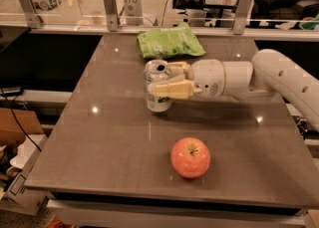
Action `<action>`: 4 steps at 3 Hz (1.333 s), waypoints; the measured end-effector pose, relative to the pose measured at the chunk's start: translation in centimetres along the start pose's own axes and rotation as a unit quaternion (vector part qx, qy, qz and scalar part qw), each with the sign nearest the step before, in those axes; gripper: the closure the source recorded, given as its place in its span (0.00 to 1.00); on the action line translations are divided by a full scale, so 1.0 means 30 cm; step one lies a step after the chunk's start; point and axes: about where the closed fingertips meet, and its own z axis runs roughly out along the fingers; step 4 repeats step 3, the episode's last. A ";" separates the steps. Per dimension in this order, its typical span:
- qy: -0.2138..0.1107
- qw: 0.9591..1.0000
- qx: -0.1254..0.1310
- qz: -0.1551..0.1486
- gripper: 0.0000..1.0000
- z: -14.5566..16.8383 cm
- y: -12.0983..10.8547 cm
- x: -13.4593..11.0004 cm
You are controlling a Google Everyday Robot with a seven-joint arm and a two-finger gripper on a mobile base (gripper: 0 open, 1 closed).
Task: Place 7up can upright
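**Grey tabletop, soda can upright in the opening pincer**

Dark grey and lightly glossy, the table (99, 162) fills most of the view. A clear barrier on metal posts (110, 7) runs along its far edge, with cluttered benches beyond.

Left of centre stands the 7up can (156, 75). It is upright, its base on the table and its opened top facing up. The gripper (163, 78) is right at the can, low over the table and pointing leftward. Its cream fingers (172, 89) are opening around the can. One lies across the near side of the label and the other reaches along the far side by the rim, so the can is between them.

Behind the can, near the far edge, lies a green crinkly snack bag (169, 43), apart from both can and pincer. Toward the near edge, slightly right of the can, sits a red apple (190, 157), well clear of the fingers.

To the right, the rounded white wrist housing joins the fingers. From there the white arm (279, 77) stretches almost level above the surface, then bends downward and leaves the view at the right edge. It casts a broad shadow on the table beneath it.
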 end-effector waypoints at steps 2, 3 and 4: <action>0.000 1.000 -0.001 -0.002 0.00 -0.001 -0.002 0.013; 0.000 1.000 -0.001 -0.002 0.00 0.000 -0.002 0.013; 0.000 1.000 -0.001 -0.002 0.00 0.000 -0.002 0.013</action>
